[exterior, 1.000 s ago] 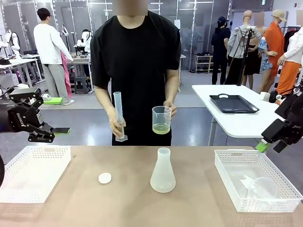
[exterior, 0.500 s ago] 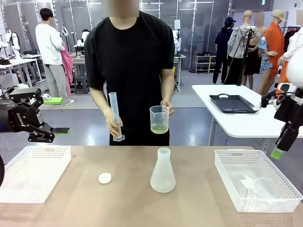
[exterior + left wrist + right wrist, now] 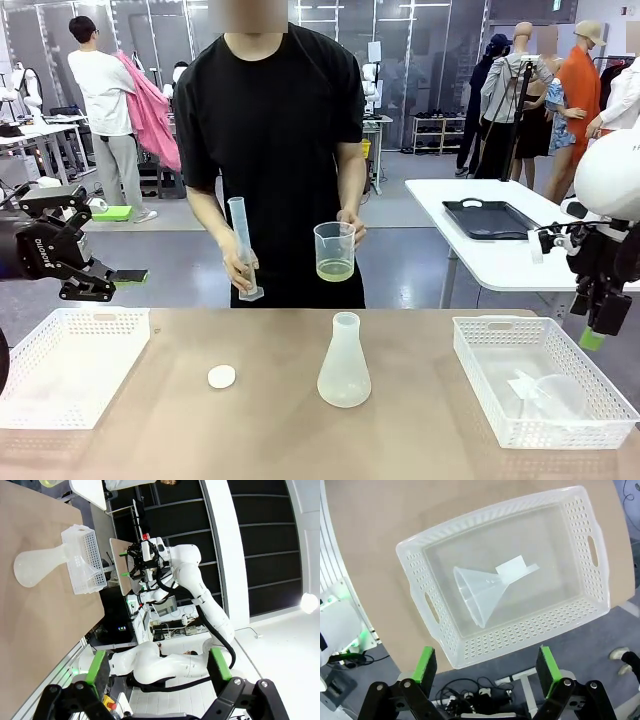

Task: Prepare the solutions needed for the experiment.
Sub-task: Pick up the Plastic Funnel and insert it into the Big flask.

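Across the table, a person holds a clear beaker (image 3: pixel 335 250) with the pale yellow-green solution (image 3: pixel 335 269) low inside it. Their other hand grips an empty graduated cylinder (image 3: pixel 243 247). A frosted conical flask (image 3: pixel 344 365) (image 3: pixel 37 567) stands mid-table, and a white round cap (image 3: pixel 221 376) lies to its left. My left gripper (image 3: pixel 115 282) (image 3: pixel 157 662) hovers open at the far left, above the left basket's back edge. My right gripper (image 3: pixel 598 325) (image 3: pixel 486 665) points down, open, over the right basket, where a clear funnel (image 3: pixel 480 595) (image 3: pixel 550 395) lies.
A white perforated basket (image 3: pixel 70 365) sits at the table's left. A second one (image 3: pixel 500 395) (image 3: pixel 520 635) (image 3: pixel 85 562) sits at the right. Behind on the right is a white table with a black tray (image 3: pixel 493 218).
My right gripper has swung from pointing sideways to pointing down over the right basket. The person shifted slightly left with the beaker and cylinder. My left arm stayed still.
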You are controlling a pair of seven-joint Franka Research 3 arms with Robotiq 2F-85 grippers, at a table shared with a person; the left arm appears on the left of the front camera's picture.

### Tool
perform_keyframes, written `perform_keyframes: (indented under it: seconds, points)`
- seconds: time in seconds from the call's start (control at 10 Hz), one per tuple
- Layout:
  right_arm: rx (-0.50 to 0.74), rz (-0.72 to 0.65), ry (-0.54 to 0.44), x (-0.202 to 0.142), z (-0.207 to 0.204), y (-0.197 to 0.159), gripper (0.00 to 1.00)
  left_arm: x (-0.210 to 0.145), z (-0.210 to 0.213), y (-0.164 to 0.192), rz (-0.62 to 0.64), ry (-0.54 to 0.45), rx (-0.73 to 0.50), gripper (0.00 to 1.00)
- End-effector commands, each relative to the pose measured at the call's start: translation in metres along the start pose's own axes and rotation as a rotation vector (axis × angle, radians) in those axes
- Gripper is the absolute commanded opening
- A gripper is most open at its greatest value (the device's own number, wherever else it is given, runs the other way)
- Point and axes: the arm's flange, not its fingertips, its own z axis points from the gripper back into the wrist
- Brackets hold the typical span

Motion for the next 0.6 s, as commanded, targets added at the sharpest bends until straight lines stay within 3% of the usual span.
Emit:
perform_keyframes:
  seconds: [0.0,0.4,0.5]
  points:
    - [-0.006,-0.018,-0.004,-0.0004,0.0045,0.0016,1.00,0.0001,-0.0022,-0.0035,0.003,-0.006,-0.023,1.00]
    - [-0.005,-0.002,-0.003,-0.0005,0.0025,0.0006,1.00,0.0001,-0.0022,-0.0035,0.003,-0.006,-0.023,1.00]
    - [-0.054,0.043,0.021,-0.0057,0.0017,0.0101,1.00,0.0001,-0.0022,-0.0035,0.003,-0.006,-0.023,1.00]
